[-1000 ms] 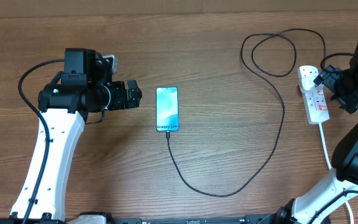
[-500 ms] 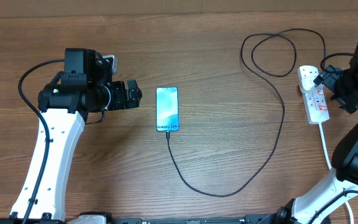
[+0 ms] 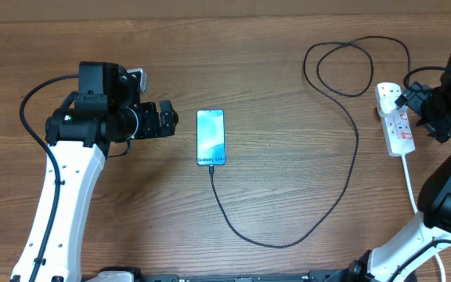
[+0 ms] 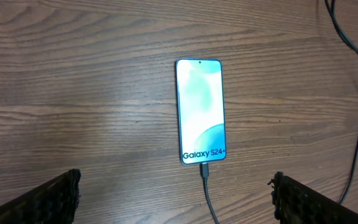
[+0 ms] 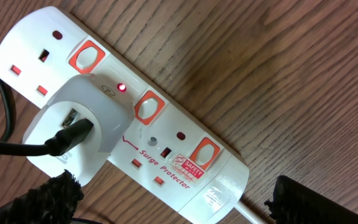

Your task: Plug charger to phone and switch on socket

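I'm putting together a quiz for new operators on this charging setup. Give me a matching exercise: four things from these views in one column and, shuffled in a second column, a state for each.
Things
1. phone
2. charger cable
3. socket
4. left gripper

States
A. open, holding nothing
B. white, with an adapter plugged in and a small red light lit
C. lying flat, screen lit
D. black, connector tip in the phone's bottom edge

Pairs: 1-C, 2-D, 3-B, 4-A
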Action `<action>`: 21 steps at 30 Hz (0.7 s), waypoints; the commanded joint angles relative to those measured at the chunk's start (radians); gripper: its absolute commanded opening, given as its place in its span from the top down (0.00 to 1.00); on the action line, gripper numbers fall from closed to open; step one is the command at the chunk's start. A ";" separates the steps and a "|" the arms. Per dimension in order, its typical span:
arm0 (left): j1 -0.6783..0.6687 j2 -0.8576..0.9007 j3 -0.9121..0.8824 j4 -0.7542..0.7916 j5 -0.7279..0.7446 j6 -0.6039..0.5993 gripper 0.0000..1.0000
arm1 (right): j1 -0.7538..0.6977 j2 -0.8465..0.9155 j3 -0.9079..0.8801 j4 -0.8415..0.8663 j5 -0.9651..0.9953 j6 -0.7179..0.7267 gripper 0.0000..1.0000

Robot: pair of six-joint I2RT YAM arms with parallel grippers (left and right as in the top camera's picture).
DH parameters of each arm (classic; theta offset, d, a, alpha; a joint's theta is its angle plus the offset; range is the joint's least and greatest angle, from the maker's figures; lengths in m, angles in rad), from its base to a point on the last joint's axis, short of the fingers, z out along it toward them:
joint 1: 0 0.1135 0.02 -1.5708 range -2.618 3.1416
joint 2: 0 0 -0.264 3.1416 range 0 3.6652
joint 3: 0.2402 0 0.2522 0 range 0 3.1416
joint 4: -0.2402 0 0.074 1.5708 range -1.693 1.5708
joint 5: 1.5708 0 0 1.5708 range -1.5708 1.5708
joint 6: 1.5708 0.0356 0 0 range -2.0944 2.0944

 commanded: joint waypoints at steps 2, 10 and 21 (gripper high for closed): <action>0.005 -0.050 -0.003 -0.001 -0.059 0.001 0.01 | 0.005 -0.023 0.021 0.003 0.007 -0.003 0.00; 0.005 -0.065 -0.031 0.015 -0.123 0.045 0.00 | 0.005 -0.023 0.021 0.003 0.007 -0.004 0.00; 0.005 -0.208 -0.539 0.665 0.003 0.069 0.00 | 0.005 -0.023 0.021 0.003 0.007 -0.003 0.00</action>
